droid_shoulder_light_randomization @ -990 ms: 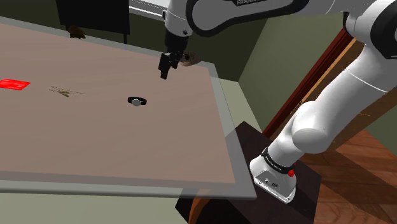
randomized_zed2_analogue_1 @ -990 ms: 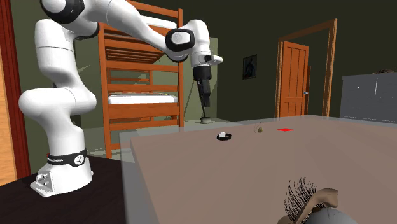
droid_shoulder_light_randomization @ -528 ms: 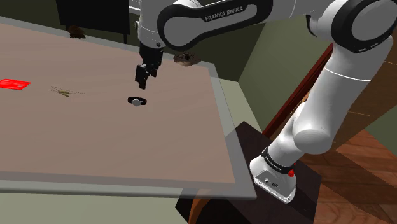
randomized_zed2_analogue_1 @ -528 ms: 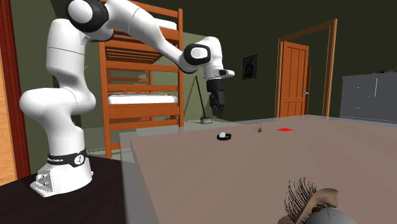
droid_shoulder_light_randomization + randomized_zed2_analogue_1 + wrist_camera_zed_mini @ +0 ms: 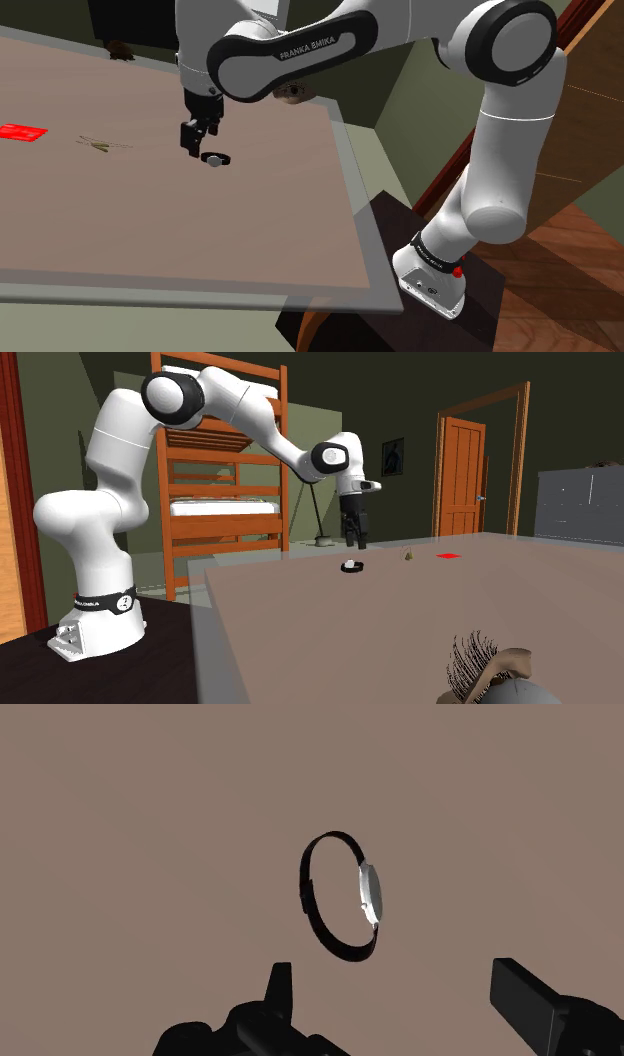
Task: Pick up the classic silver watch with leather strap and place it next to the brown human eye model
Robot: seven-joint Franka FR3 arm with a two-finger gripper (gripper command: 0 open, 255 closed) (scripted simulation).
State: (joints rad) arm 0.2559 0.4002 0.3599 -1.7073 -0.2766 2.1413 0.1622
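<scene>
The watch [image 5: 214,160] has a silver face and a dark strap. It lies on the brown table [image 5: 150,230] near its middle, and it is also on the tabletop in the second exterior view [image 5: 351,566]. My gripper [image 5: 189,150] hangs just above it, slightly to the shoulder view's left, with its fingers open and nothing between them. In the wrist view the watch [image 5: 345,894] lies on its side just ahead of the open gripper [image 5: 395,979]. The brown eye model [image 5: 291,92] sits at the table's far corner, partly hidden by my arm. It shows close up with lashes [image 5: 492,670] in the second exterior view.
A red card [image 5: 22,131] and a thin twig-like thing [image 5: 103,145] lie further to the shoulder view's left. The table's edge [image 5: 352,190] runs close to my stand [image 5: 440,280]. A bunk bed [image 5: 220,502] and an orange door [image 5: 463,477] stand behind.
My arm has swung from near the eye model toward the shoulder view's left and has come down over the watch. The watch has not moved.
</scene>
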